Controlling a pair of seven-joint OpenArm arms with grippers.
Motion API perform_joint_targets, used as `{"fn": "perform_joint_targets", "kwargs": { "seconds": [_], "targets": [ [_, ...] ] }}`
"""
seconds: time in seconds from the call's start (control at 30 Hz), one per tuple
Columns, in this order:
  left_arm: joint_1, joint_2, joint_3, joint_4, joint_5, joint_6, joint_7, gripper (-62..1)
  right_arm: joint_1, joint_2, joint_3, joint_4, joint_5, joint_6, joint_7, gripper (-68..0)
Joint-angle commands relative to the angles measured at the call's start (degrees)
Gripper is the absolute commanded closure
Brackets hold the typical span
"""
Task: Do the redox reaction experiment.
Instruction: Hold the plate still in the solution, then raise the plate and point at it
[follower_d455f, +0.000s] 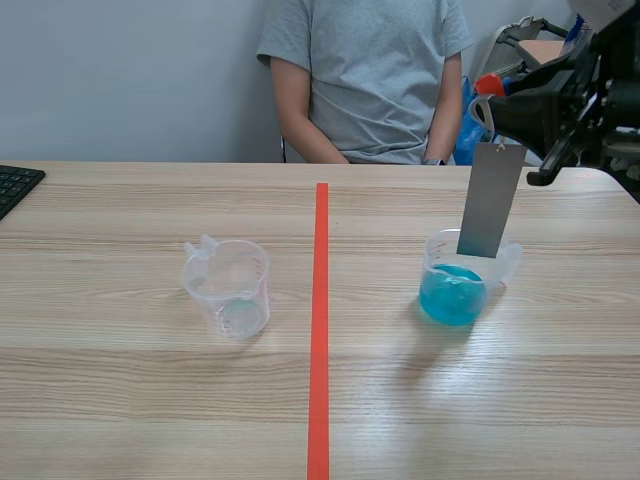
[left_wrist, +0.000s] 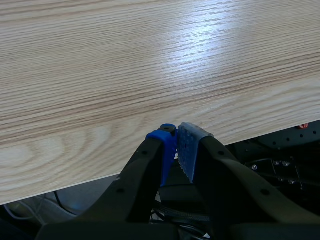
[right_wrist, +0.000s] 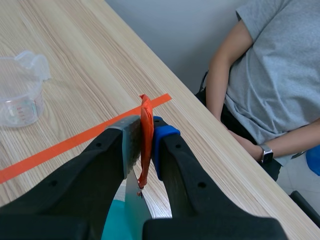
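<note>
Now, dipping: your right end effector (right_wrist: 145, 132) clamps the metal strip (follower_d455f: 490, 200) over the blue beaker (follower_d455f: 452, 295); lower it straight.

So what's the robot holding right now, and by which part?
The right gripper holds the grey metal strip by the orange tab at its top end. The left gripper is shut on nothing.

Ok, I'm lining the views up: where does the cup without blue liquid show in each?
Scene view: the clear cup stands left of the orange tape line.
Left wrist view: not in it.
Right wrist view: cup left of the right gripper, beyond the tape.
Shared landmark: the tape line.
</note>
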Motion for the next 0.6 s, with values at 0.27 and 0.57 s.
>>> {"fn": "perform_joint_targets", "kwargs": {
  "seconds": [0.27,0.57],
  "targets": [
    [0.02,-0.33,-0.42,0.42,-0.37,-0.13,-0.81,-5.1,1.29,1.29,5.77,6.80,6.86,0.33,-8.55,-1.3],
    [0.02,-0.33,-0.42,0.42,-0.37,-0.13,-0.81,-5.1,1.29,1.27,9.92,10.88,12.59,0.33,-14.88,-1.3]
  ]
}}
